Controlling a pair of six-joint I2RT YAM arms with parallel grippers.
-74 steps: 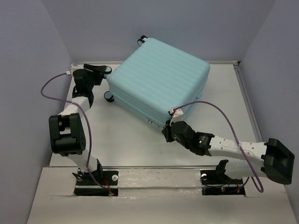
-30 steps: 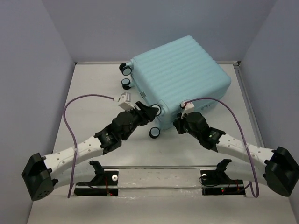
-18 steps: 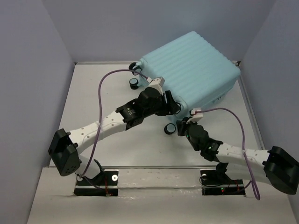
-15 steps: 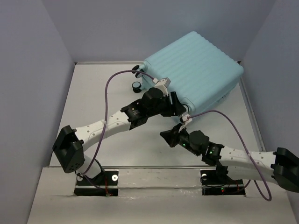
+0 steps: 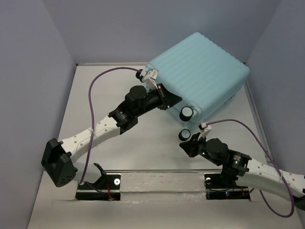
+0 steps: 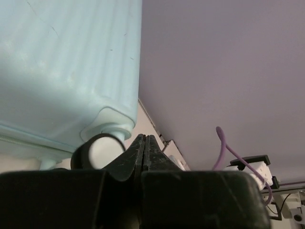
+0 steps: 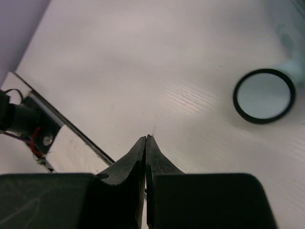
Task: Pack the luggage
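Right hand (image 5: 184,145) has backed off the luggage (image 5: 200,67); left hand (image 5: 175,100) has clenched.
Both clenched empty; left sits beside a wheel (image 5: 187,113), probably nudging the closed luggage, far right on the surface (image 5: 119,143).

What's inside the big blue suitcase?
The luggage is closed, so only its ribbed outside and black wheels show. Whatever is inside is covered.

White table (image 5: 157,138) — luggage (image 5: 200,67) atop
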